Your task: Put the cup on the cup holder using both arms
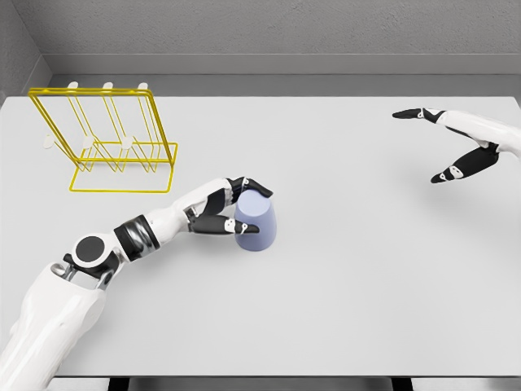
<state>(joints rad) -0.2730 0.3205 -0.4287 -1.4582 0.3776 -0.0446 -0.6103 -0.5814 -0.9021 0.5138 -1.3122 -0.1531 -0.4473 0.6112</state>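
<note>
One lavender cup (258, 221) is sitting near the middle of the one grey table (342, 309). One yellow wire cup holder (110, 142) is standing toward ten o'clock from it, carrying six white-tipped pegs as far as can be counted. Two white arms are showing: one left hand (230, 209) at the cup's nine o'clock, one right hand (456, 147) toward two o'clock.

A pale grey table (342, 309) fills the view, with a grey wall (269, 28) behind its far edge.
</note>
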